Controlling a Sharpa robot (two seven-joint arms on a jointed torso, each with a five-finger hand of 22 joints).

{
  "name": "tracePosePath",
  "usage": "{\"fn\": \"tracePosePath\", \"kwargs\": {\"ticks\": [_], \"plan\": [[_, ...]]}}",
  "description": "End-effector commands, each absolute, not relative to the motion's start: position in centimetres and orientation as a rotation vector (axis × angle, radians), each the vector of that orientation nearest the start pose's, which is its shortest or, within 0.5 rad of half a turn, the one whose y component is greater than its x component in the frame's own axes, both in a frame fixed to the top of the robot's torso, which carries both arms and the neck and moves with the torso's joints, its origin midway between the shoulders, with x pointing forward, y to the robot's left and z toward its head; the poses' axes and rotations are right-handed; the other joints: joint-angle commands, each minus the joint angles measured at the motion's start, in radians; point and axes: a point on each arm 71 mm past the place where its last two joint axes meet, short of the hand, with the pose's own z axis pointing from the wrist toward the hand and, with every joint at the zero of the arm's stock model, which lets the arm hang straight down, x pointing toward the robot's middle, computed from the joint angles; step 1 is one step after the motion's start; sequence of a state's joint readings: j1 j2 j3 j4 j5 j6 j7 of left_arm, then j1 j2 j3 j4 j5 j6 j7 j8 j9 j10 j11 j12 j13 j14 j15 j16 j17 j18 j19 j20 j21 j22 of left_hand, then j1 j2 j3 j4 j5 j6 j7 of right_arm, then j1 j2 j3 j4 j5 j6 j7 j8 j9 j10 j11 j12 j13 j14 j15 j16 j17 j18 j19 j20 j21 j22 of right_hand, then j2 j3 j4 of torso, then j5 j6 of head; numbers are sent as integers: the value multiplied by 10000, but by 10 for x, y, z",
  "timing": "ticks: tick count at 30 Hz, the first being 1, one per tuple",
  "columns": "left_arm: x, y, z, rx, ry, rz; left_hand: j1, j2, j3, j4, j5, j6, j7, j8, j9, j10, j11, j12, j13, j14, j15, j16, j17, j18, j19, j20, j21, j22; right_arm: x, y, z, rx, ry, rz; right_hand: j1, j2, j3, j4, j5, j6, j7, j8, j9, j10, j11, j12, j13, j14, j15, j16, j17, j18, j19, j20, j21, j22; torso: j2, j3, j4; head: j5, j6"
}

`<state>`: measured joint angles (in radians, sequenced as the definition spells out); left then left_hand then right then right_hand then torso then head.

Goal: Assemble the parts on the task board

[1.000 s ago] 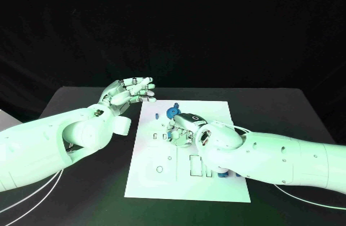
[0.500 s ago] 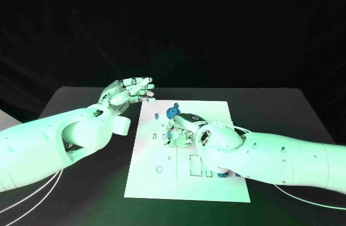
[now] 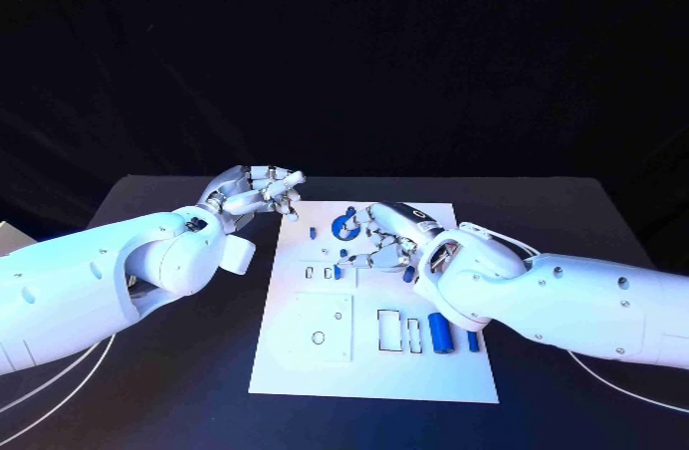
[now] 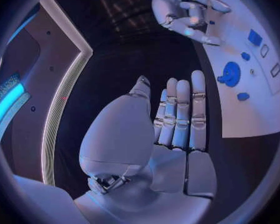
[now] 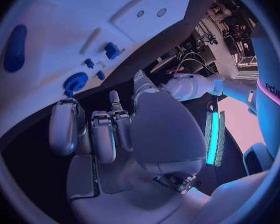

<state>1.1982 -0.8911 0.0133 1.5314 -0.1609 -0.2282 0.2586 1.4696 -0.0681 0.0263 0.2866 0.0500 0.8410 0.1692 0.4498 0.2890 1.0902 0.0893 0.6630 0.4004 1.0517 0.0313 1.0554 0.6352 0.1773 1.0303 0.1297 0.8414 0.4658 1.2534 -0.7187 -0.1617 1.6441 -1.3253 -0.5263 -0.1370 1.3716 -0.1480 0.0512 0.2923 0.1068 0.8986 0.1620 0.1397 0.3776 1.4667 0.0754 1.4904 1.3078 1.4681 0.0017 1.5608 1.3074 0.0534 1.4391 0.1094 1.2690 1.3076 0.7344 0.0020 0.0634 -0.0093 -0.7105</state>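
Task board (image 3: 324,365) lay flat mid-table (image 3: 574,201), long side running away from the robot; left hand (image 3: 259,189) hovered off the board's far-left corner, above the black table, fingers side by side and partly bent toward the thumb, nothing in it; left wrist view (image 4: 177,117) showed the same empty palm, board off to one side.

Right hand (image 3: 380,239) was over the board's far half, fingers curled downward, tips near the small parts there; from the head view I couldn't tell whether it pinched anything; right wrist view (image 5: 109,129) showed fingers bent in with nothing visible between them, hand above the board and not touching it.

Parts: blue gear (image 3: 346,223) stood at the board's far end, just beside the right hand's fingers, also seen in the wrist views (image 4: 231,74) (image 5: 75,81); blue cylinder (image 3: 441,333) lay near the board's right edge, next to the rectangular slots (image 3: 389,329); small blue pegs (image 3: 312,271) sat mid-board left of the right hand.
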Motion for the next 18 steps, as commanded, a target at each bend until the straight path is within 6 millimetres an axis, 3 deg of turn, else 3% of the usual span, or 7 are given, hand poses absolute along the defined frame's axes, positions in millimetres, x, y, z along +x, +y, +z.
{"fn": "tracePosePath", "kwargs": {"ticks": [1, 3, 5, 7, 9, 12, 18], "plan": [[489, 215, -175, -7837, 18802, -13516, -467, 171, 158, 22, 21, -153, -183, 693, 574, -695, -154, 2251, 1656, 1314, -208, 1774, 2024, -118, 220, -235, 2008, 1744, 447, -121, -166, -114, 15474, 10755, 251, 61, 49, -71, 404, -67, 25, 115, 32, 187, 65, -69, 1747, 893, 59, -75, 2068, 167, -92, 9, -100, 590, -84, 56, -27, 32, -39], [491, 214, -176, -7416, 19608, -12782, -665, 232, 193, 37, 27, -192, -205, 855, 724, -577, -189, 2684, 1917, 1941, -215, 2332, 2974, -210, 516, -194, 2700, 2677, 451, -133, -159, 419, 15477, 10894, 300, 70, 53, -73, 589, -73, 21, 150, 41, 180, 61, -71, 1744, 878, 56, -97, 2004, 181, -122, 7, -178, 548, -119, 73, -50, 59, -43], [494, 214, -177, -7038, 20386, -11956, -955, 436, 283, 27, 6, 11, -394, 1183, 978, 1075, -361, 4814, 4596, 3387, -377, 3577, 5268, -490, 1600, -294, 3974, 4523, 457, -147, -153, 1072, 15467, 10949, 343, 72, 59, -84, 691, -75, 18, 172, 47, 184, 57, -66, 1749, 876, 53, -101, 1995, 185, -128, 4, -200, 539, -148, 83, -64, 77, -57], [496, 213, -178, -6676, 21083, -11206, -971, 519, 478, 35, 0, 124, -555, 1423, 1201, 2011, -508, 6024, 6296, 4101, -520, 4203, 6611, -689, 2289, -431, 4710, 5666, 462, -160, -148, 1708, 15454, 10957, 371, 81, 66, -83, 797, -81, 16, 193, 52, 177, 55, -71, 1743, 874, 50, -105, 1985, 187, -131, 2, -219, 532, -170, 100, -86, 99, -69], [498, 211, -178, -6168, 21715, -10499, -1204, 596, 680, 60, -5, 126, -630, 1597, 1406, 2455, -584, 6660, 7248, 4434, -593, 4495, 7334, -826, 2711, -526, 5181, 6422, 467, -172, -143, 2304, 15409, 10927, 374, 86, 68, -82, 821, -82, 16, 199, 54, 177, 55, -71, 1743, 873, 49, -106, 1984, 189, -134, 1, -229, 526, -189, 119, -89, 110, -97], [501, 206, -176, -5355, 22399, -9502, -1437, 592, 822, 52, 1, 146, -688, 1757, 1579, 2721, -635, 7014, 7816, 4580, -640, 4620, 7672, -899, 2924, -572, 5433, 6835, 472, -187, -137, 2874, 15314, 10823, 387, 95, 74, -83, 872, -85, 15, 210, 56, 180, 53, -67, 1747, 874, 48, -106, 1985, 189, -133, -1, -233, 527, -206, 144, -109, 116, -147], [506, 190, -176, -3787, 23456, -7656, -2257, 573, 757, 71, -6, 72, -672, 1911, 1794, 2704, -617, 7067, 7911, 4639, -632, 4668, 7824, -924, 2960, -586, 5558, 7003, 482, -209, -127, 3593, 15154, 10458, 387, 95, 74, -83, 872, -85, 15, 210, 56, 180, 53, -67, 1747, 874, 48, -106, 1985, 189, -133, -1, -233, 527, -259, 159, -108, 98, -226]]}}
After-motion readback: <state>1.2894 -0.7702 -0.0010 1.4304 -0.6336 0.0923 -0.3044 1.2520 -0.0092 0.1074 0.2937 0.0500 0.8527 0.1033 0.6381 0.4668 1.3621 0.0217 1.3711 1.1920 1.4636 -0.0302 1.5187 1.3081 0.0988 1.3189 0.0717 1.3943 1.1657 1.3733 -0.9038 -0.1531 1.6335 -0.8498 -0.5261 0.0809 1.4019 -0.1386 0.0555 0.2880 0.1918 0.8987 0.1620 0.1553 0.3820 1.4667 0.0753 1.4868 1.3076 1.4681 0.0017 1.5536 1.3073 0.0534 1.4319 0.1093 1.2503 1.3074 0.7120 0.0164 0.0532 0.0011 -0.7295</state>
